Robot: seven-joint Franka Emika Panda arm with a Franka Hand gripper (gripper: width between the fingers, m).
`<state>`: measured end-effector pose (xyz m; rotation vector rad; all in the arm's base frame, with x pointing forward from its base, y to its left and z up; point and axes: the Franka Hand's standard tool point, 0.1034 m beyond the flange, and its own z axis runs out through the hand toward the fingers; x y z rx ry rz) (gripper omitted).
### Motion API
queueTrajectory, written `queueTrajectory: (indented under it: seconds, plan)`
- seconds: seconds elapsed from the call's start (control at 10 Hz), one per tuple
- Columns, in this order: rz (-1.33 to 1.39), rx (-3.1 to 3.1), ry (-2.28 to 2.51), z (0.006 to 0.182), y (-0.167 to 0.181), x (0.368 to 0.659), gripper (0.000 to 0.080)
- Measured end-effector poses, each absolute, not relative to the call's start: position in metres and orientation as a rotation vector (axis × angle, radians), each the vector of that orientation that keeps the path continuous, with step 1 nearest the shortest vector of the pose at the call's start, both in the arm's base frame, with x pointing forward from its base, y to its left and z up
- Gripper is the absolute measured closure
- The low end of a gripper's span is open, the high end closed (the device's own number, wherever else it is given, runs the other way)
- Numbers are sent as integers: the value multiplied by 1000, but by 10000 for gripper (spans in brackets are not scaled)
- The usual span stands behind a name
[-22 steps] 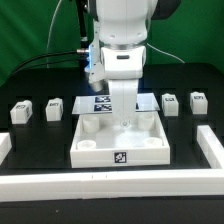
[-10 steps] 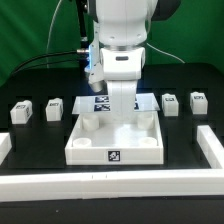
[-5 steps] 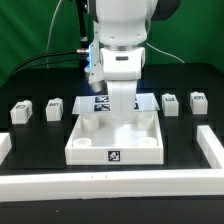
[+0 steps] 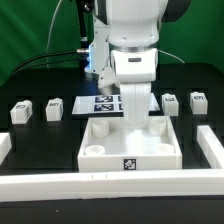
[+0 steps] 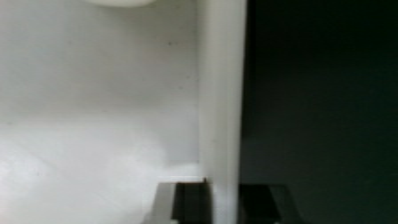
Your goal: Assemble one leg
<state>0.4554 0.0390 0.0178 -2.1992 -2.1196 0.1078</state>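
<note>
The large white square tray [image 4: 100,161] with round corner sockets lies on the black table. My gripper [image 4: 137,121] reaches down onto its far wall and is shut on that wall. In the wrist view the tray's thin upright wall [image 5: 221,90] runs between my two dark fingers, with my gripper [image 5: 221,205] closed round it. Several small white legs with marker tags stand apart from the tray: two at the exterior view's left [image 4: 20,111] [image 4: 54,108] and two at its right [image 4: 171,103] [image 4: 198,101]. None is held.
The marker board [image 4: 103,103] lies behind the tray, partly hidden by my arm. A white rail [image 4: 60,187] runs along the front, with side pieces at the exterior view's left [image 4: 4,146] and right [image 4: 211,146].
My gripper and the tray it holds have shifted to the exterior view's right and a little toward the front rail. The legs have not moved.
</note>
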Motion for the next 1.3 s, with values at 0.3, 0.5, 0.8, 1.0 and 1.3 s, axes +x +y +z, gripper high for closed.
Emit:
queueTrajectory:
  seconds: [0.3, 0.5, 0.8, 1.0, 1.3]
  plan:
    - [67, -2179, -2145, 18, 64, 475, 735]
    - [47, -2175, -2154, 18, 71, 486, 735]
    - [32, -2181, -2150, 18, 77, 491, 727]
    - [36, -2184, -2144, 17, 76, 488, 550]
    - [37, -2186, -2142, 16, 76, 488, 237]
